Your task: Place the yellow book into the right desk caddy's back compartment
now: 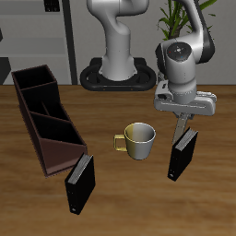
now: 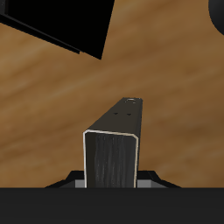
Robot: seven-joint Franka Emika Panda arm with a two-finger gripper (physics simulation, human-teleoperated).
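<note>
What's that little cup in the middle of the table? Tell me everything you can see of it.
The mug is small and round, with a pale silvery outside that looks like metal, a yellowish inside and a golden loop handle. It stands upright, mouth open, and looks empty. The handle points toward the long brown caddy. The mug sits on the wooden table between that caddy and a dark upright book, apart from both. Only the table touches it.
</note>
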